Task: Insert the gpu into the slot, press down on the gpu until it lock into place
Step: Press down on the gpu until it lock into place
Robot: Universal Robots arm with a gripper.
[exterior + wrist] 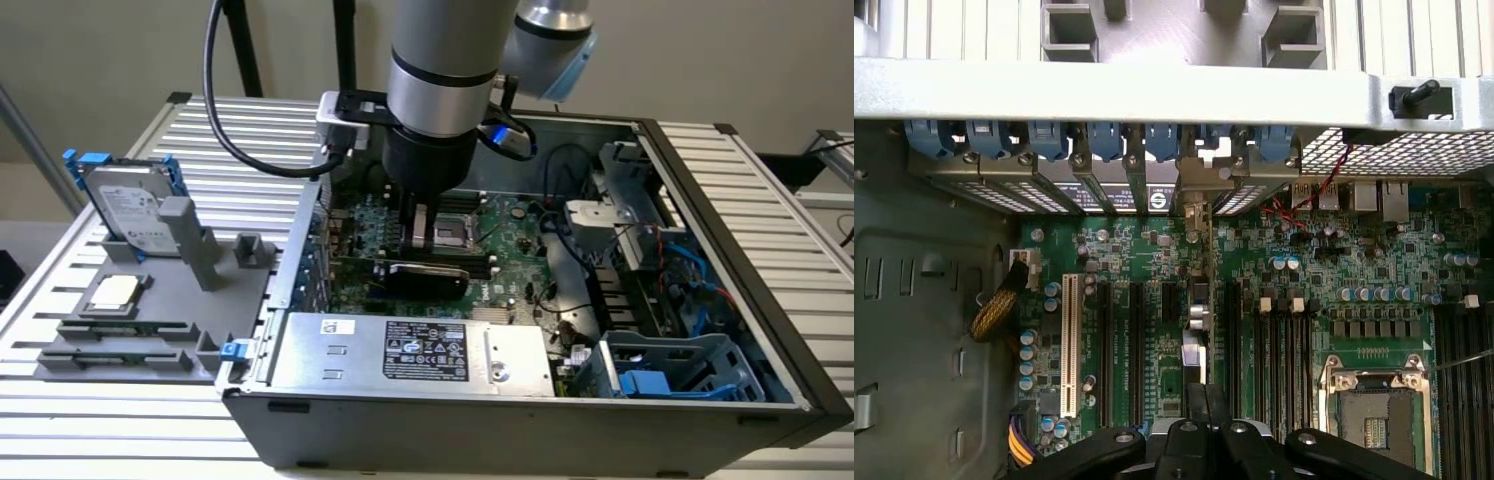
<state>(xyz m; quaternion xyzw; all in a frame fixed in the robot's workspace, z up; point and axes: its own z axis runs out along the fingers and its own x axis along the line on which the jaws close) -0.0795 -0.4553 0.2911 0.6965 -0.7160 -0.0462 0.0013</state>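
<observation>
One arm reaches down into one open computer case standing on the slatted surface. One silver power box lies along the case's near wall. Just behind that box, the one gpu stands on edge on the green board, in among the long slots. The end effector hovers over the gpu's upper edge, its two fingers drawn close together and holding nothing. To the exterior view's left of the power box, outside the case, one grey tray carries one hard drive, one square chip and two memory sticks
</observation>
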